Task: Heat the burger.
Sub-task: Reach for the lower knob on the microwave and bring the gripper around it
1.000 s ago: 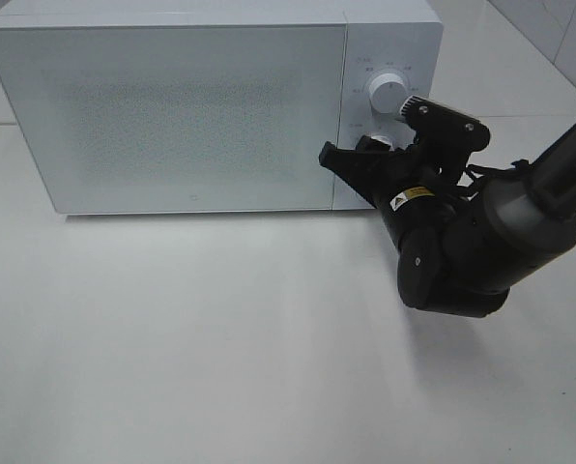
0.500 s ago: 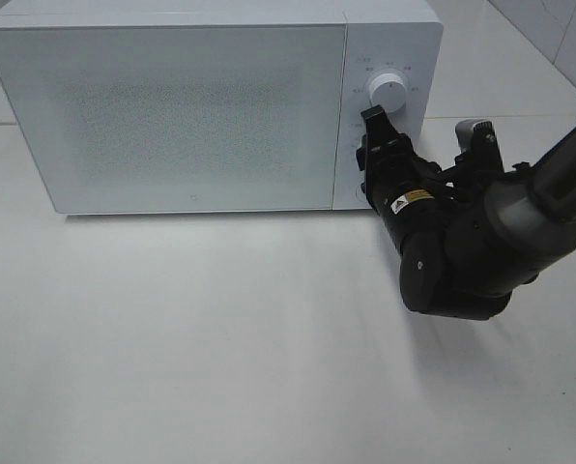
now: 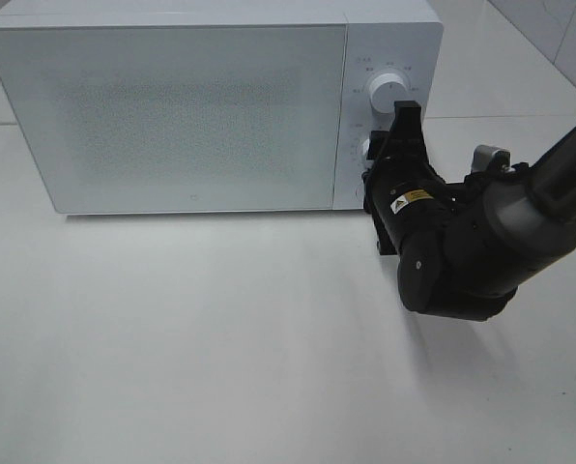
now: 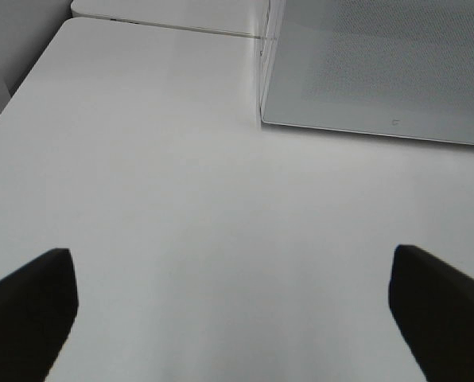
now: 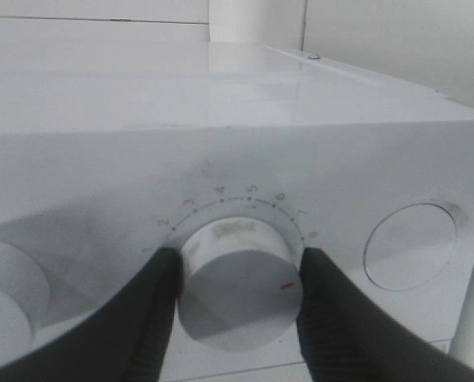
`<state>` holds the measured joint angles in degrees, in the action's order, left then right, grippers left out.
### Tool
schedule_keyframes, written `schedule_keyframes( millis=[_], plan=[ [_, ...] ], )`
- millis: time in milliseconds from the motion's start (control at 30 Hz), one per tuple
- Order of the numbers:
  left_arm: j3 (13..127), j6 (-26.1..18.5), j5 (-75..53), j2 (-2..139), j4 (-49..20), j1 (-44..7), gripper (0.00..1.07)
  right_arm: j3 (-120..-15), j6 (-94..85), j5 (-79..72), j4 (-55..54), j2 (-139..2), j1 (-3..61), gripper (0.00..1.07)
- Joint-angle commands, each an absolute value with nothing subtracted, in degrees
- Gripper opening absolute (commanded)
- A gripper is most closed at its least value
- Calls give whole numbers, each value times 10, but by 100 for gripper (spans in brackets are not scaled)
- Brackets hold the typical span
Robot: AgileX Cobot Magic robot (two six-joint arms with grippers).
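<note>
The burger is not seen; it is judged to lie inside the shut microwave [image 3: 172, 106]. Its lower dial [image 5: 237, 306], axis pointing straight at the wrist, is clasped by the right hand [image 5: 235, 274]. The left hand [image 4: 233, 290], spread wide and empty, is held over the table [image 4: 181, 159], well apart.

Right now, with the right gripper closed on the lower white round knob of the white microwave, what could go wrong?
1. The black fingers of the right gripper pinch the smooth white round knob only at its two sides. They could slip, leaving the red mark short of the wanted number.
2. The white microwave's door is shut and shows nothing inside. If the burger is not in, it might run empty.
</note>
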<state>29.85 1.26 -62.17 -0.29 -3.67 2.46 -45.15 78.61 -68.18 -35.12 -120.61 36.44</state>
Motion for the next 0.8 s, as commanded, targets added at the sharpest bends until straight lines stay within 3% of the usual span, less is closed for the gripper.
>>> schedule_keyframes(
  millis=[33, 533, 800],
  plan=[
    [297, 13, -614, -14, -37, 25, 100, -468, 824, -822, -305, -1196, 368, 1],
    [297, 13, -614, -14, -37, 25, 100, -468, 816, -822, -331, -1196, 368, 4],
    [297, 13, -614, -14, -37, 25, 100, -468, 788, -822, -372, -1196, 368, 17]
  ],
)
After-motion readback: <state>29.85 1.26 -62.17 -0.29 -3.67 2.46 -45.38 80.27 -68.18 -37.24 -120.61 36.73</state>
